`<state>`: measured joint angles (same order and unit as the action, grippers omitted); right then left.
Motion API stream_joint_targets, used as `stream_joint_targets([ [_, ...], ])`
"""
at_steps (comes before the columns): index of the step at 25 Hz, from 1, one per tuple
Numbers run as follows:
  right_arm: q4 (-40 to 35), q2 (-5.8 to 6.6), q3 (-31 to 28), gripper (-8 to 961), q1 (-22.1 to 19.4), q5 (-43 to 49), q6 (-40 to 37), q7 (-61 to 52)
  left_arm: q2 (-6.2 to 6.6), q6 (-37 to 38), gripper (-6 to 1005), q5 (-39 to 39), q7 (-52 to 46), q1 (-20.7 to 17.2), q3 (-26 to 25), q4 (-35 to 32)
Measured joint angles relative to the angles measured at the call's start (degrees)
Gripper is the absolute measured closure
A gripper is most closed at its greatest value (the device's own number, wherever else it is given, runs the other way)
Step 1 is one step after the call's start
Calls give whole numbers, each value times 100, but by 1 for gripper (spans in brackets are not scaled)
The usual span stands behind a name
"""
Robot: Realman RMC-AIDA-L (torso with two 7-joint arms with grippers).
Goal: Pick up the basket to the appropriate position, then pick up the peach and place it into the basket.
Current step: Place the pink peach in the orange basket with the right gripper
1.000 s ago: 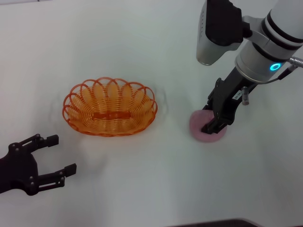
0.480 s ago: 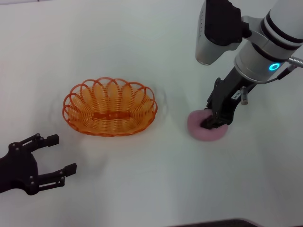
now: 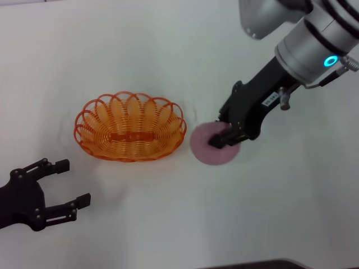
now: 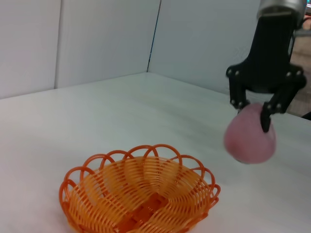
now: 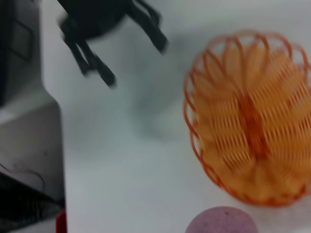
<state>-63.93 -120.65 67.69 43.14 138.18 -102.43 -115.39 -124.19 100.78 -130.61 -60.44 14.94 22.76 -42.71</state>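
The orange openwork basket (image 3: 130, 127) stands empty on the white table, left of centre; it also shows in the left wrist view (image 4: 138, 194) and the right wrist view (image 5: 252, 116). My right gripper (image 3: 224, 136) is shut on the dusty pink peach (image 3: 210, 147) and holds it above the table, just right of the basket's rim. The left wrist view shows the peach (image 4: 250, 140) hanging in the right gripper (image 4: 252, 109), clear of the table. The peach's top shows in the right wrist view (image 5: 221, 221). My left gripper (image 3: 67, 184) is open and empty at the front left.
The white table (image 3: 168, 50) extends all around the basket. In the right wrist view, the left gripper (image 5: 112, 34) shows to the left of the basket, near the table's edge.
My right gripper has lifted the peach and carried it left toward the basket. The left arm and the basket have not moved.
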Motion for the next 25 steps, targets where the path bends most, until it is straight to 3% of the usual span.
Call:
stream_joint_targets([
  [9, 465, 26, 15, 693, -25, -1008, 752, 184, 0, -20, 111, 0, -2, 13, 0, 0],
  [16, 1525, 38, 563, 692, 112, -1496, 2410, 551, 0, -39, 111, 0, -3, 18, -14, 0],
  [20, 2028, 28, 855, 692, 231, -1854, 2942, 900, 0, -49, 111, 0, -3, 20, -18, 0],
  [25, 2148, 17, 1065, 694, 249, -2119, 3197, 1092, 0, -50, 111, 0, -46, 26, -18, 0],
])
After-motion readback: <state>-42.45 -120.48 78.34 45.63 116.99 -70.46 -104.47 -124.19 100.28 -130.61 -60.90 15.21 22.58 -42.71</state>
